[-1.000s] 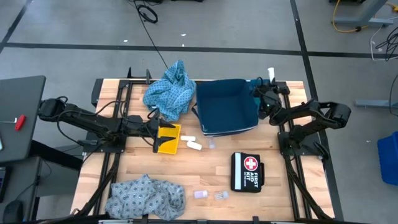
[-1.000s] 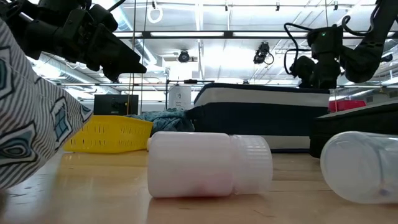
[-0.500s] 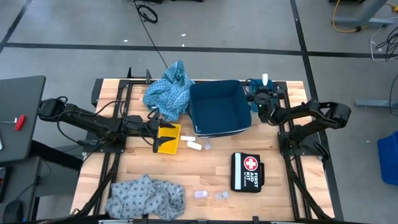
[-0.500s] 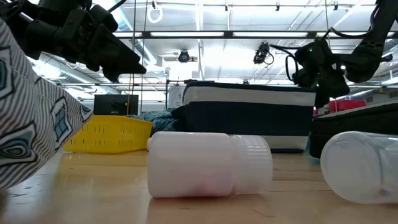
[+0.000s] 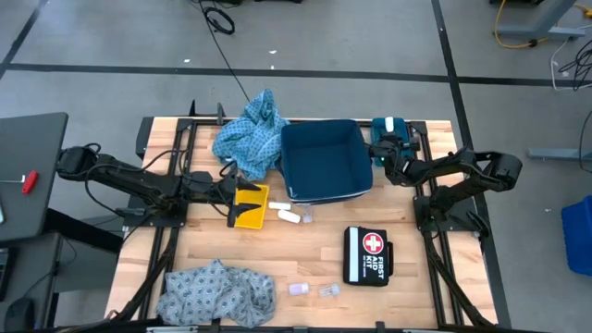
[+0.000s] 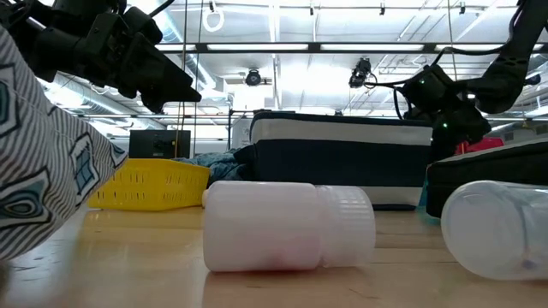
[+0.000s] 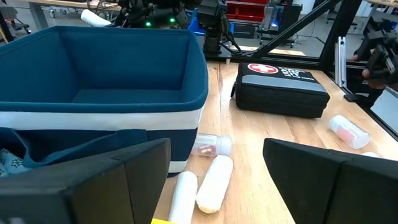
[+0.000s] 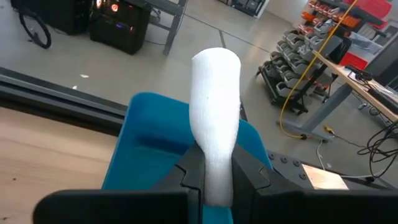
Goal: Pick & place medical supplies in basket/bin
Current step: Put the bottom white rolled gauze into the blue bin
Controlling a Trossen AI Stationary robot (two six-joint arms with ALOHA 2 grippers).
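The dark blue bin (image 5: pixel 324 162) stands on the far middle of the table. My right gripper (image 5: pixel 390 135) hovers just right of the bin's right wall, shut on a white roll (image 5: pixel 390 123). My left gripper (image 5: pixel 237 191) is wide open beside a yellow tray (image 5: pixel 250 206). In the left wrist view (image 7: pixel 214 186) its fingers stand apart from two white rolls (image 7: pixel 211 183) lying on the wood. One light-blue cloth (image 5: pixel 254 134) lies left of the bin, against its wall. Another cloth (image 5: pixel 217 291) lies at the near edge. A small clear vial (image 7: pixel 211 146) lies by the bin. My right gripper pinches the white roll between its two fingers near the roll's lower end (image 8: pixel 216 158). The rest of the roll (image 8: pixel 214 93) sticks out past the fingertips, lifted clear of the table.
A black first aid kit (image 5: pixel 368 256) lies near right of centre. Two small vials (image 5: pixel 313 289) lie near the front edge. A teal-blue object (image 8: pixel 143 149) sits under my right gripper at the far right corner. Bare wood shows between the rolls and the kit.
The bin has slid a little toward the table's left and gone from tilted to level. My right gripper, still shut on the roll, has come down and turned.
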